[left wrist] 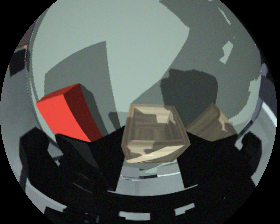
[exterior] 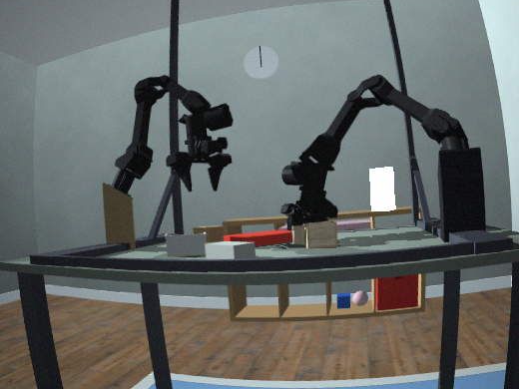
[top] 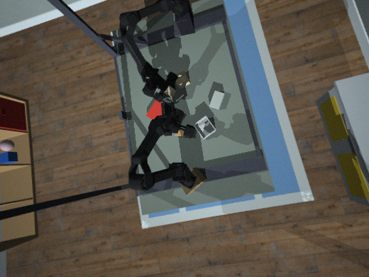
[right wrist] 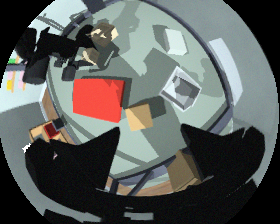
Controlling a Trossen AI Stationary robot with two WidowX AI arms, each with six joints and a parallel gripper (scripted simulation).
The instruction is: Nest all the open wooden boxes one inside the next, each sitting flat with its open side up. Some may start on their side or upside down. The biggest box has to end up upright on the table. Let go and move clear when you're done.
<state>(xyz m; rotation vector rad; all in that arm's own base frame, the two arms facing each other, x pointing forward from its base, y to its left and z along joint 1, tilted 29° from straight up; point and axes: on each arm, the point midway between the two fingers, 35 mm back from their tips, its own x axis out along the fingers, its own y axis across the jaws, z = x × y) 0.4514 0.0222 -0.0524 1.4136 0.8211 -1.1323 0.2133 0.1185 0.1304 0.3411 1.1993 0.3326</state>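
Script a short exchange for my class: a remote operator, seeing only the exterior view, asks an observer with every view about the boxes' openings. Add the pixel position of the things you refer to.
Operator: Does the grey box (top: 205, 127) (exterior: 186, 246) (right wrist: 181, 89) have its open side up?
Observer: Yes, the top view looks straight into it.
Operator: And the wooden box (top: 169, 92) (exterior: 298, 234) (left wrist: 155, 125) (right wrist: 91, 56) nearer the red block (top: 155, 110) (exterior: 257, 237) (left wrist: 67, 112) (right wrist: 98, 100)?
Observer: The left wrist view shows its opening facing that camera.

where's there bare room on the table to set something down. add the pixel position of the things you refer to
Best patch: between the white block (top: 217, 99) (exterior: 230, 250) (right wrist: 175, 41) and the left arm's black pedestal (top: 190, 25) (exterior: 461, 198). A smaller one borders the grey open box (top: 199, 133) (exterior: 186, 244) (right wrist: 172, 102), on the side away from the white block. Crowded: around the wooden boxes (top: 182, 79) (exterior: 321, 234) (left wrist: 147, 152) (right wrist: 104, 34), with the left hand (top: 174, 93) (exterior: 309, 220) (left wrist: 150, 127) (right wrist: 95, 58) and red block (top: 155, 110) (exterior: 257, 237) (left wrist: 67, 115) (right wrist: 98, 100) close.
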